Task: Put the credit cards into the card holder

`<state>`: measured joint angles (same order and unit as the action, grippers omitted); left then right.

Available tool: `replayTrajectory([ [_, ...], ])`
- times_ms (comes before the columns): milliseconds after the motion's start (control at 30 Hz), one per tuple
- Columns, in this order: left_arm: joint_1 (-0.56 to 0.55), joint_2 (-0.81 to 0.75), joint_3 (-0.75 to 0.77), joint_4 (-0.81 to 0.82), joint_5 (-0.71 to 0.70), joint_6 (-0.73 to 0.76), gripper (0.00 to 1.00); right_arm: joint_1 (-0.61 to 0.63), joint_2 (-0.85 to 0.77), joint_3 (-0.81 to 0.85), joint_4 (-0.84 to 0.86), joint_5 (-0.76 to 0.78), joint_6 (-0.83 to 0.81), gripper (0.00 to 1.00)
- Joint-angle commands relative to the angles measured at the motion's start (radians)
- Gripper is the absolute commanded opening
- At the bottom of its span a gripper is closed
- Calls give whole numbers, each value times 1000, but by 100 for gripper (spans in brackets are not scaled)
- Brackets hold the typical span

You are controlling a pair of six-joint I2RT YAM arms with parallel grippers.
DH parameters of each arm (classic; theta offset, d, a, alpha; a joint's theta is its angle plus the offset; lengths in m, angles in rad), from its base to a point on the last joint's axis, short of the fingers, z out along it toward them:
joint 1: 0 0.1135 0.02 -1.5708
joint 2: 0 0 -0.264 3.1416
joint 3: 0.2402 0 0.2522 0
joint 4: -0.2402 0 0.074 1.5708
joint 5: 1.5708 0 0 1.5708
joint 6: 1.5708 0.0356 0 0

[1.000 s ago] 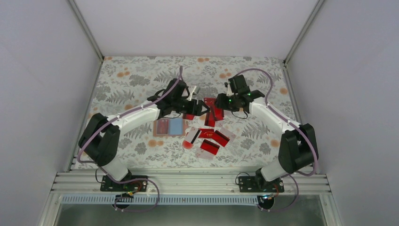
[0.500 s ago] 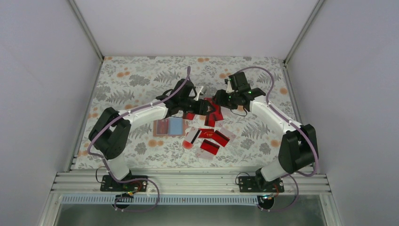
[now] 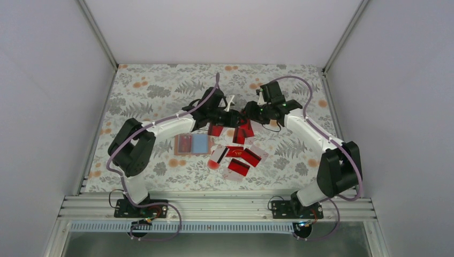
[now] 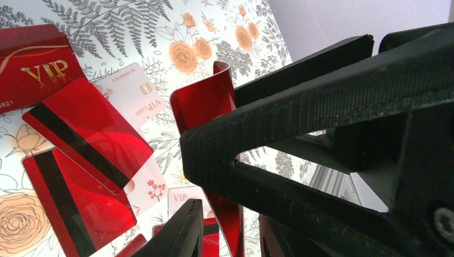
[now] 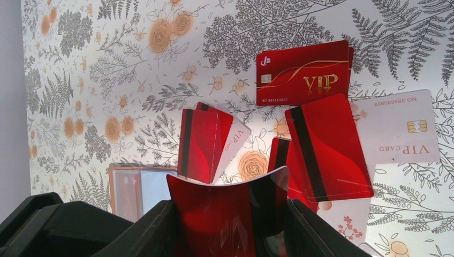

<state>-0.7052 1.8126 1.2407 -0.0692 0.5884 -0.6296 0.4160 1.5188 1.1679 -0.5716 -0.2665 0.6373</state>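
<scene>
right gripper [image 5: 227, 214]: clamped on the bowed red card [image 5: 225, 201], both fingers pressing its side edges so that it arches upward; bottom centre of the right wrist view.
left gripper [image 3: 230, 119]: nose to nose with the right gripper at the centre of the top view. In the left wrist view, own fingers at the bottom edge, one on each side of the card's lower edge, with a sliver of gap beside the left-hand one. Pinching or not: cannot tell.
bowed red card: off the table, between the two grippers; curled edge at upper centre of the left wrist view.
card holder [image 3: 191, 144]: lying open and flat, left of centre in the top view, just below the left forearm. Reddish-brown half to the left, light blue half to the right. Lower left in the right wrist view, partly hidden behind a finger.
credit cards [image 3: 235, 155]: loose on the table, just right of the card holder, below the grippers in the top view; several overlapping.
red VIP card [image 5: 302, 72]: face up with gold lettering, upper right of the right wrist view.
black-striped red card [image 5: 329, 147]: right of centre in the same view, meeting the pale VIP card [image 5: 399, 126] at the right edge.
table [image 3: 150, 91]: floral and fern pattern.
</scene>
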Motion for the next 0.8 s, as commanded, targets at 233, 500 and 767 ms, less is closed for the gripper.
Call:
replayTrajectory([
  [233, -1, 10, 33, 55, 14, -36, 2, 9, -43, 29, 20, -12, 24, 39],
  [500, 3, -1, 35, 40, 11, -39, 2, 9, -61, 45, -2, 20, 2, 63],
  [767, 4, -122, -13, -65, -84, 42, 2, 9, -103, 94, -52, 120, -118, 84],
])
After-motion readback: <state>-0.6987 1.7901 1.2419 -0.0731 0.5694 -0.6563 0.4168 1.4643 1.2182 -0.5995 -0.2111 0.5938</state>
